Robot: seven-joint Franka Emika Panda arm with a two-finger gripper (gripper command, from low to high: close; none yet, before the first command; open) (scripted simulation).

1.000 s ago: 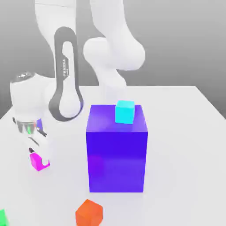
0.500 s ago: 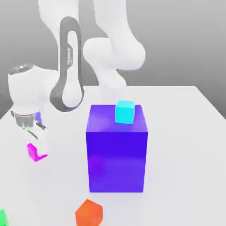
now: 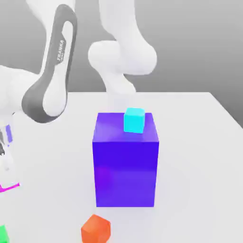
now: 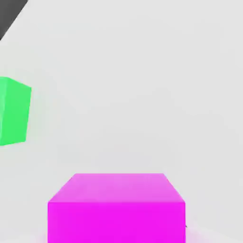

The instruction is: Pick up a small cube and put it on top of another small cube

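Gripper sits at far left edge of exterior view, mostly cut off by the frame; jaws are closed tight on the small cube [image 4: 116, 206]. That magenta-pink cube fills the near part of hand view, w/ its top face & front face both showing, square to the camera. In exterior view just a thin magenta sliver [image 3: 9, 187] peeks in at the left edge, low down near the white table [image 3: 199, 156], below the white wrist housing. Can't tell from that sliver whether it's touching the table or lifted a bit.

Arm [image 3: 50, 80] reaches from the rear toward exterior view's left, grey-sided link w/ FRANKA lettering slanting down to the wrist.

Big blue-violet block [image 3: 126, 161] stands upright mid-table, well apart from the gripper. Cyan cube [image 3: 134, 120] rests on its top face, toward the back and exterior view's right side of it, sitting flat.

Orange cube [image 3: 96, 228] lies on table in front of the big block, slightly to exterior view's left, turned so a corner faces the camera. Not touching the block.

Green cube [image 3: 3, 233] is at bottom-left corner of exterior view, cut off by the frame; in hand view it shows as a green block [image 4: 13, 111] on the table beyond the pink cube & off to one side, apart from it.
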